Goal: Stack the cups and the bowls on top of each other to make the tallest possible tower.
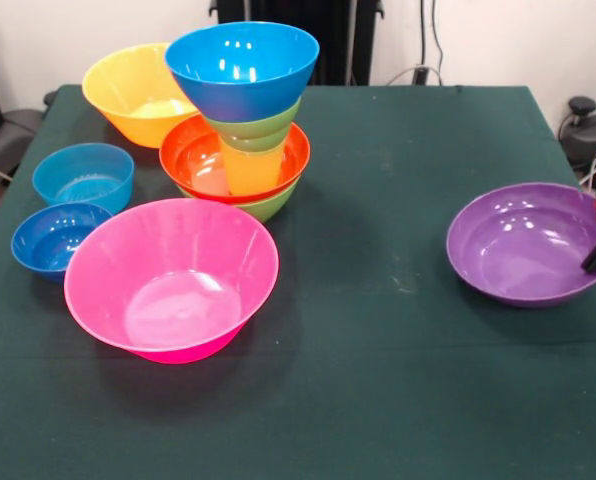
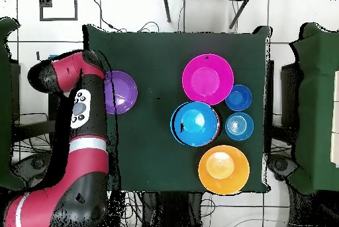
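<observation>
— How many bowls can you count on your table?

— Nine. One pink bowl (image 1: pixel 171 277), one orange bowl (image 1: pixel 133 92), one purple bowl (image 1: pixel 523 243), one red-orange bowl (image 1: pixel 193 155), two green and three blue.

— Name the blue ones.

— A large blue bowl (image 1: pixel 242 68) on top of the pile, a light-blue bowl (image 1: pixel 83 176) and a small dark-blue bowl (image 1: pixel 56 238) standing on the cloth.

— And the green?

— A small green bowl (image 1: pixel 263 127) high in the pile, a medium green bowl (image 1: pixel 273 204) at its foot.

— Cups?

— One, the yellow cup (image 1: pixel 250 168).

— So how many pieces make the pile?

— Five: four bowls and the one cup. Five bowls stand alone.
</observation>
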Robot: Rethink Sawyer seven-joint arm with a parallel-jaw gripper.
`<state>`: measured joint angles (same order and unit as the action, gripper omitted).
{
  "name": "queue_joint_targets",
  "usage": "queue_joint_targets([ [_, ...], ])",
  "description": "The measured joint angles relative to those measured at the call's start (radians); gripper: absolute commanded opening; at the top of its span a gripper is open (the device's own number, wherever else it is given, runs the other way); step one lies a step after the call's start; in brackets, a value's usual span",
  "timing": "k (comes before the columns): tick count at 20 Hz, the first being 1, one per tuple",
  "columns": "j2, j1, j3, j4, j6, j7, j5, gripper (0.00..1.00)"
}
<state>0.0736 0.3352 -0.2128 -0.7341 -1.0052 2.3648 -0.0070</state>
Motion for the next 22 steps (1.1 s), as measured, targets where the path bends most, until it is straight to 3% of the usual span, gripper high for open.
queue_joint_targets([
  [14,0.153,-0.031,-0.033,-0.107,0.000,0.000,0.012,0.00],
  [22,0.277,-0.082,-0.033,-0.205,0.000,0.000,0.012,0.00],
])
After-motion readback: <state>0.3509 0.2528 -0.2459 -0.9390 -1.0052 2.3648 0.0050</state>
